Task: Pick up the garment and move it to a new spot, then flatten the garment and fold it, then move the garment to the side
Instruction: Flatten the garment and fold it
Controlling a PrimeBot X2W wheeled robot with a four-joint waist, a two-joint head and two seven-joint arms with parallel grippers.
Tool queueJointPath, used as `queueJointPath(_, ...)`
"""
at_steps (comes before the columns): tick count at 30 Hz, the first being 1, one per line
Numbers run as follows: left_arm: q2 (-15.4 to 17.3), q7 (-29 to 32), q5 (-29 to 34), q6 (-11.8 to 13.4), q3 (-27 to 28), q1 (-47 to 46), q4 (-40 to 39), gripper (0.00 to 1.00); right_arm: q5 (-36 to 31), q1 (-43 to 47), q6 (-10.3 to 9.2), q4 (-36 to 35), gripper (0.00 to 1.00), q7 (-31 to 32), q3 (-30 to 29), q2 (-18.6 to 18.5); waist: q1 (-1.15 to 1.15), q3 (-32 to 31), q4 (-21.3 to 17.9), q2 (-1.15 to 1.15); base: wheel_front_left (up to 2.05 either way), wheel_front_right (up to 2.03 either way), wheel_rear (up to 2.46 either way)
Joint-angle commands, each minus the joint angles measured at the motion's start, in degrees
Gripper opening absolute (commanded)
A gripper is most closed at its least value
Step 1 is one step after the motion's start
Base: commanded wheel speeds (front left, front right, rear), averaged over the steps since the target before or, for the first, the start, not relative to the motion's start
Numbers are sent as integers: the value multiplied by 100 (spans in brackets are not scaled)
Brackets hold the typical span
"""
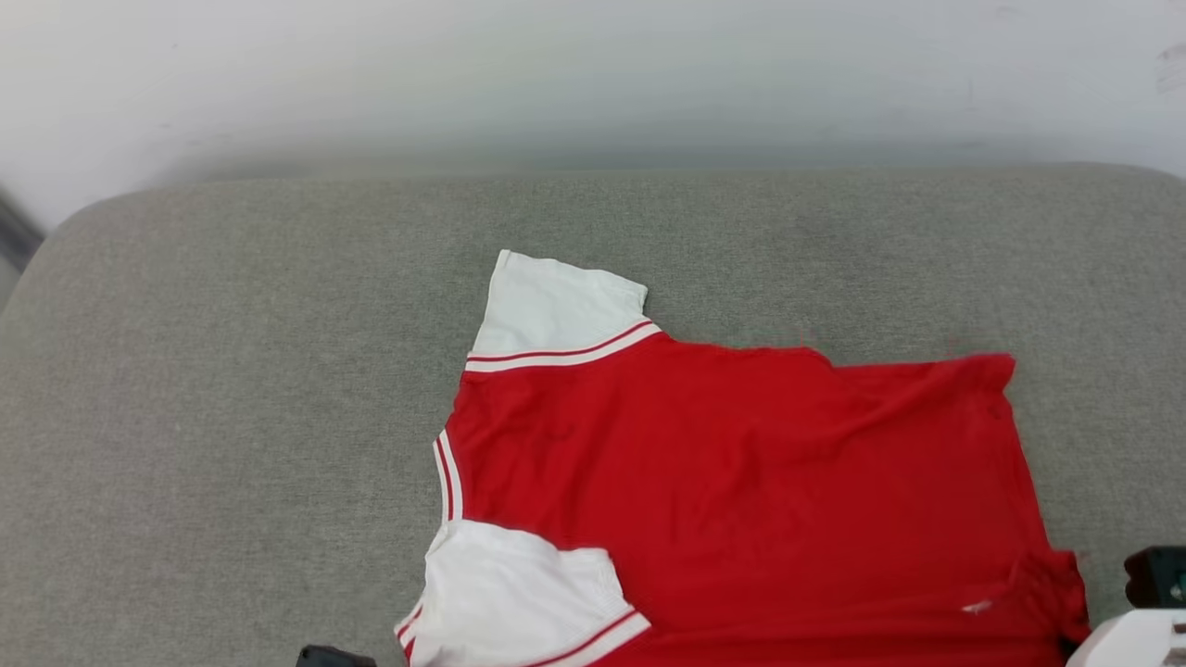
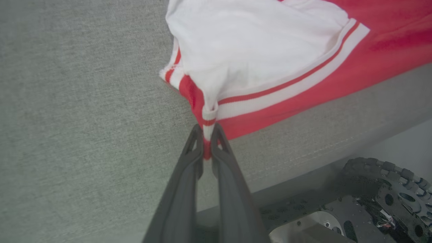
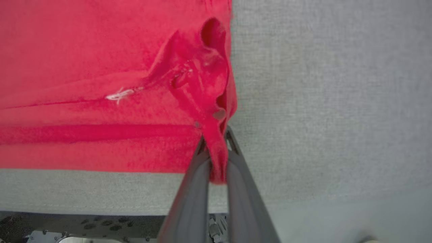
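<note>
Lying across a grey fabric-covered surface (image 1: 232,417), the garment (image 1: 741,482), a red jersey-style T-shirt with white short sleeves, occupies the near right part of the head view, collar end toward the robot's left and hem toward its right. Its lower edge runs off the bottom of that view. One white sleeve (image 1: 556,301) juts toward the pale wall (image 1: 593,74) behind, while the other sleeve (image 1: 519,584) lies crumpled at the near left corner, and red-and-white striped trim (image 1: 447,477) edges the collar and both shoulders. The red body is mostly flat, with soft wrinkles running toward the hem. The left gripper (image 2: 206,135) has its two dark fingers pressed together on a pinch of striped trim at the near sleeve's corner, the cloth drawn into a small peak between the tips. The right gripper (image 3: 217,141) is likewise clamped on a bunched fold of red fabric at the near hem corner, which puckers above its fingertips, close to a short white thread (image 3: 118,95) on the cloth. Both pinched corners lie near the surface's front edge, and part of the robot's wheeled base (image 2: 388,189) shows below that edge in the left wrist view.
</note>
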Motion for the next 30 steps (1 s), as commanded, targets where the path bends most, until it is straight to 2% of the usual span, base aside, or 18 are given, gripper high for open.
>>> queueJointPath(1,-12,-26,-27,-12,-13,62,50,0,-12,76,-10,-16,0,10,-46,-23,0,-6,-12,0,0,0,0)
queueJointPath(7,-230,-110,-73,-218,-142,-15,431,0,-38,93,-10,188,0,-114,-2,55,0,-42,-76,0,0,0,0)
queueJointPath(8,-255,-121,-62,-242,-156,-42,486,0,-49,63,-10,243,38,-152,6,58,0,-52,-82,0,0,0,0)
queueJointPath(9,-249,-169,6,-300,-189,-85,518,4,-98,37,-10,292,100,-198,-8,49,0,-63,-87,0,0,0,0)
queueJointPath(10,-262,-188,6,-334,-210,-90,563,79,-123,12,-10,336,100,-246,-42,56,0,-74,-89,0,0,0,0)
queueJointPath(11,-274,-201,3,-352,-219,-80,607,100,-155,-26,-9,370,100,-292,-39,63,0,-84,-88,0,0,0,0)
queueJointPath(14,-312,-412,39,-347,-129,-140,702,100,-204,-114,-8,421,100,-383,-10,82,0,-161,-86,0,0,0,0)
queueJointPath(17,-433,-872,58,-222,122,-218,733,100,-227,-168,-8,403,100,-531,-64,68,0,-244,-83,0,0,0,0)
queueJointPath(21,-524,-1530,129,-198,421,-329,759,100,-268,-336,-7,263,100,-839,-92,104,0,-331,-93,0,0,0,0)
queueJointPath(23,-546,-1952,277,-268,521,-417,730,100,-292,-415,-7,151,100,-1070,-56,92,0,-361,-100,0,0,0,0)
queueJointPath(25,-598,-2200,387,-217,673,-460,779,100,-260,-509,-7,23,100,-1367,82,31,0,-382,-107,0,0,0,0)
queueJointPath(30,-831,-2403,801,-258,1211,-525,532,100,-50,-692,-7,-269,100,-2216,495,-100,0,-384,-146,0,0,0,0)
